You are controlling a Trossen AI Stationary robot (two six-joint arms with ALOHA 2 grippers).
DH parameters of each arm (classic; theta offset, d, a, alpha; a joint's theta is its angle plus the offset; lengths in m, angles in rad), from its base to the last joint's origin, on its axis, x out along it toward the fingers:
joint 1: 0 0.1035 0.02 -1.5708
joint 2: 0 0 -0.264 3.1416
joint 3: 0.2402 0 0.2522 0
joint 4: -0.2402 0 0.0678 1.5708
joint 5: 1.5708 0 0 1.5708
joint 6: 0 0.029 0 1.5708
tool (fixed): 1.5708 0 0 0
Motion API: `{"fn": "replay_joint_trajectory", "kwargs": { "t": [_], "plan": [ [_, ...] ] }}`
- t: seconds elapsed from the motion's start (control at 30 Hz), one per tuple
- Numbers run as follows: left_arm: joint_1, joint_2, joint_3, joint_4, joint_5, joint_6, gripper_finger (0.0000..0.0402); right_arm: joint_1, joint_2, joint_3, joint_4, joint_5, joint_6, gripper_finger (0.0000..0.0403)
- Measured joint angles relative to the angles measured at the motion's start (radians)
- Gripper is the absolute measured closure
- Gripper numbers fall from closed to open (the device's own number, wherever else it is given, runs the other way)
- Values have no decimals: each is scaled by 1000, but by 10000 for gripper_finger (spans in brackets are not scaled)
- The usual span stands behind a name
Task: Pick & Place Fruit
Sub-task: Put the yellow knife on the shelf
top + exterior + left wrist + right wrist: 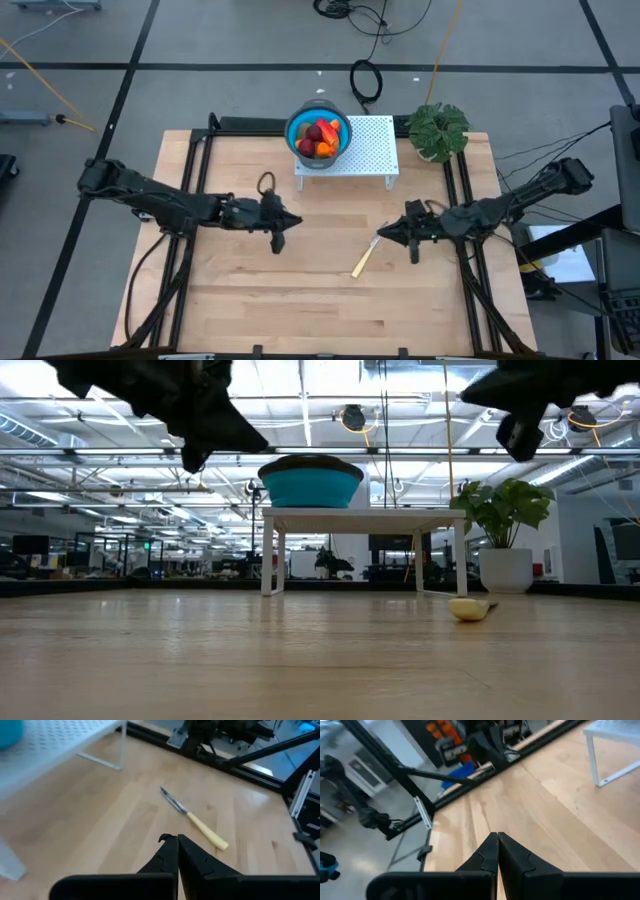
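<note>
Currently the fruit (319,136) is sitting piled in a blue bowl (296,128), which is resting on the left part of a white perforated stand (371,150) at the far edge of the wooden table (250,290); red and orange pieces are showing, though individual kinds are hard to tell apart. Both arms are hovering above the bare wood, well apart from the bowl. The left gripper (293,220) is hanging left of centre with its fingers pressed together, gripping nothing. The right gripper (379,234) is hanging right of centre, its fingers likewise closed on nothing, well above the level of a yellow-handled knife (363,260) lying flat on the table. A potted plant (438,130) is standing beside the stand's right end
</note>
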Motion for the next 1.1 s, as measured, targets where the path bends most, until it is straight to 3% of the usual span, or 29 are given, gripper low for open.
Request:
{"fn": "replay_joint_trajectory", "kwargs": {
  "t": [0.23, 0.5, 0.8, 1.1],
  "plan": [
    [1, -180, -120, 11, 13, 92, 387, 38, 214, 204, -174, 67, 112, 403],
    [16, -366, -213, 4, 61, 182, 389, 54, 449, 421, -364, 66, 299, 403],
    [56, -506, -288, -59, 106, 213, 398, 76, 655, 717, -774, 56, 673, 403],
    [96, -522, -300, -79, 172, 254, 379, 75, 859, 935, -1044, -192, 1164, 403]
  ]
}}
